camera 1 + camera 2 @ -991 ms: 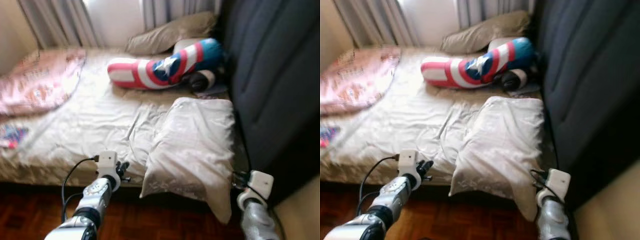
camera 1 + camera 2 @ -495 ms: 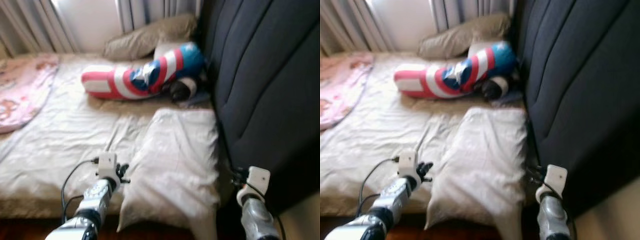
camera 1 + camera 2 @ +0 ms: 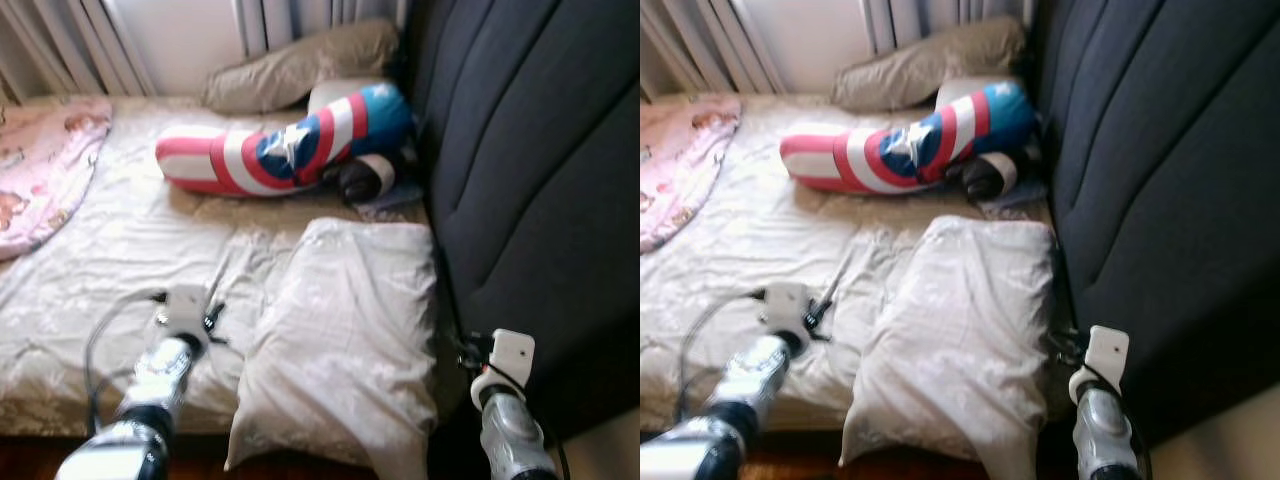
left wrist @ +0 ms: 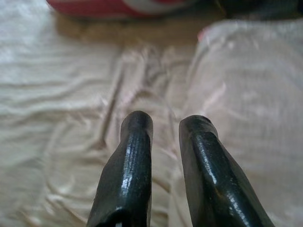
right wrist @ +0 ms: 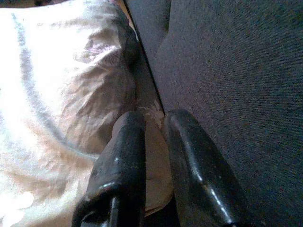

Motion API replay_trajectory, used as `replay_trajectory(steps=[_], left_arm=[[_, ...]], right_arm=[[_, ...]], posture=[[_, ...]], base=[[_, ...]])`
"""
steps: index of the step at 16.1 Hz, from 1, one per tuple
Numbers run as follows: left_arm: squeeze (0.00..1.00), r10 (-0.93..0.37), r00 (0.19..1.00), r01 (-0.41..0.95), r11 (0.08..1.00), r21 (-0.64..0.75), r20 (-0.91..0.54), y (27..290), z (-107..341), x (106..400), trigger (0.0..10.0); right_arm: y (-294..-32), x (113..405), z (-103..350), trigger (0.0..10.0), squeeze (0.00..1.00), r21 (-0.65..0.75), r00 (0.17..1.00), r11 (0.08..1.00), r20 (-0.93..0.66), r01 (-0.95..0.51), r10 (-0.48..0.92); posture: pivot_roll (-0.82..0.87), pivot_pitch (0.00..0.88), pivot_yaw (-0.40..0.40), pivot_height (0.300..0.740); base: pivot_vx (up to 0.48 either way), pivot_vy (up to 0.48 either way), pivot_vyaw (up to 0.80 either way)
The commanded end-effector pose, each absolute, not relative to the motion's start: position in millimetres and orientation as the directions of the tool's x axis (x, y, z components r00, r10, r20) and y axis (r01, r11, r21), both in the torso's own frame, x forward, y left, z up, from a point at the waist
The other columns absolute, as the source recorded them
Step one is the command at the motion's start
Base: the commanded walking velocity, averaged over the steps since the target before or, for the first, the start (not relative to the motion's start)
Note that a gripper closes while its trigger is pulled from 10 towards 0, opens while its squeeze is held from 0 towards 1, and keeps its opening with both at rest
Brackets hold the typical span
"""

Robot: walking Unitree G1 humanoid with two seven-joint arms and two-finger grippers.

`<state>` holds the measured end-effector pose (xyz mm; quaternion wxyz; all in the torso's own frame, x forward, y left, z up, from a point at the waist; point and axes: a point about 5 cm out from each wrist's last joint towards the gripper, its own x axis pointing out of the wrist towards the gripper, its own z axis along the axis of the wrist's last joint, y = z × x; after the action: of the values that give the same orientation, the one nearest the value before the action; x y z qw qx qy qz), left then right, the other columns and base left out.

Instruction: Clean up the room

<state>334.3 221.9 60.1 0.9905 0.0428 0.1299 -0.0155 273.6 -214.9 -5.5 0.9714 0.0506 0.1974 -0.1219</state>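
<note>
I'm looking down on a bed (image 3: 120, 250) with a crumpled cream sheet, curtains at its far end and a dark padded headboard (image 3: 530, 170) along its right side. In the eye views, a pale pillow (image 3: 345, 340) lies at the near right, its long axis running from the near edge toward the far end, its near corner hanging over the bed edge. Beyond it a red, white and blue bolster (image 3: 285, 150) lies crosswise, blue end toward the headboard, with a beige pillow (image 3: 300, 65) behind it. A pink blanket (image 3: 45, 170) is cut off at the far left. My left tool (image 3: 212, 318) hovers just beside the pillow's left edge.

In the left wrist view, the left tool (image 4: 165, 124) has its fingers narrowly apart, holding nothing.

In the right wrist view, my right tool (image 5: 152, 119) shows a narrow gap too, pointing between pillow and headboard.
</note>
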Motion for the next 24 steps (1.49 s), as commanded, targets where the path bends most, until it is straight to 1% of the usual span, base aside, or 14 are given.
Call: replay_trajectory(steps=[1,3,4,5,6,8,10,12,14,15,16,19,21,24], left_arm=[[0.0,-0.004,0.964,0.017,0.999,0.046,-0.265,225.4,60.9,335.0,10.0],[0.0,-0.001,0.929,-0.013,0.999,-0.035,-0.371,224.3,38.2,321.5,10.0],[0.0,0.009,0.877,-0.033,0.999,-0.041,-0.48,222.3,9.1,298.2,10.0],[0.0,0.018,0.836,-0.053,0.998,-0.047,-0.548,221.1,-9.2,280.8,10.0],[0.0,0.026,0.809,-0.081,0.994,-0.067,-0.588,220.3,-20.0,269.5,10.0],[0.0,0.044,0.768,-0.091,0.995,-0.042,-0.639,219.7,-34.3,252.5,10.0],[0.0,0.052,0.709,-0.111,0.993,-0.039,-0.703,218.1,-50.6,231.2,10.0],[0.0,0.055,0.695,-0.128,0.991,-0.048,-0.717,217.8,-54.4,225.7,10.0],[0.0,0.043,0.685,-0.063,0.998,0.0,-0.728,214.3,-55.4,225.5,10.0],[0.0,0.041,0.677,-0.059,0.998,0.001,-0.734,212.9,-57.1,223.5,10.0],[0.0,0.041,0.675,-0.074,0.997,-0.013,-0.736,212.1,-57.7,222.9,10.0],[0.0,0.035,0.654,-0.032,0.999,0.019,-0.756,209.7,-62.0,216.9,10.0],[0.0,0.028,0.639,-0.002,0.999,0.034,-0.769,208.8,-63.2,215.6,10.0],[0.0,0.036,0.636,-0.021,0.999,0.029,-0.771,209.8,-63.3,215.3,10.0]], right_arm=[[-214.8,273.3,-6.4,10.0,0.0,0.057,0.895,0.968,-0.399,0.243,-0.201],[-213.9,267.0,-14.2,10.0,0.0,0.054,0.878,0.969,-0.438,0.24,-0.193],[-210.9,258.1,-24.2,10.0,0.0,0.062,0.857,0.971,-0.486,0.232,-0.174],[-208.5,250.2,-31.8,10.0,0.0,0.066,0.839,0.972,-0.52,0.225,-0.159],[-207.6,244.5,-36.8,10.0,0.0,0.066,0.827,0.973,-0.542,0.221,-0.151],[-209.6,229.4,-48.6,10.0,0.0,0.038,0.784,0.976,-0.603,0.214,-0.148],[-209.1,205.7,-65.0,10.0,0.0,0.021,0.718,0.98,-0.683,0.197,-0.13],[-208.1,185.4,-77.2,10.0,0.0,0.014,0.655,0.98,-0.745,0.2,-0.123],[-206.4,166.1,-87.4,10.0,0.0,0.004,0.592,0.974,-0.795,0.227,-0.135],[-204.3,160.6,-90.2,10.0,0.0,0.011,0.578,0.97,-0.805,0.243,-0.135],[-203.4,158.6,-91.2,10.0,0.0,0.019,0.574,0.968,-0.808,0.252,-0.134],[-205.3,148.3,-95.2,10.0,0.0,-0.001,0.541,0.968,-0.829,0.25,-0.141],[-205.3,149.9,-94.7,10.0,0.0,-0.002,0.541,0.968,-0.829,0.252,-0.142],[-202.3,157.5,-92.2,10.0,0.0,0.012,0.557,0.965,-0.819,0.261,-0.14]], posture=[[-0.04,0.062,-0.007,0.74],[-0.03,0.05,-0.009,0.74],[-0.04,0.048,-0.011,0.74],[-0.04,0.037,-0.009,0.74],[-0.04,0.034,-0.009,0.74],[-0.04,0.012,-0.012,0.74],[-0.04,0.0,-0.011,0.74],[-0.04,0.0,-0.012,0.74],[-0.03,0.0,-0.01,0.74],[-0.04,0.0,-0.004,0.74],[-0.04,0.0,-0.002,0.74],[-0.04,0.014,0.007,0.74],[-0.05,0.029,0.01,0.74],[-0.04,0.034,0.013,0.74]], base=[[0.0,0.0,0.0],[0.0,0.0,0.0],[0.0,0.0,0.0],[0.0,0.0,0.0],[0.0,0.0,0.0],[0.0,0.0,0.0],[0.0,0.0,0.0],[0.0,0.0,0.0],[0.0,0.0,0.0],[0.0,0.0,0.0],[0.0,0.0,0.0],[0.0,0.0,0.0],[0.0,0.0,0.0],[0.0,0.135,0.0]])
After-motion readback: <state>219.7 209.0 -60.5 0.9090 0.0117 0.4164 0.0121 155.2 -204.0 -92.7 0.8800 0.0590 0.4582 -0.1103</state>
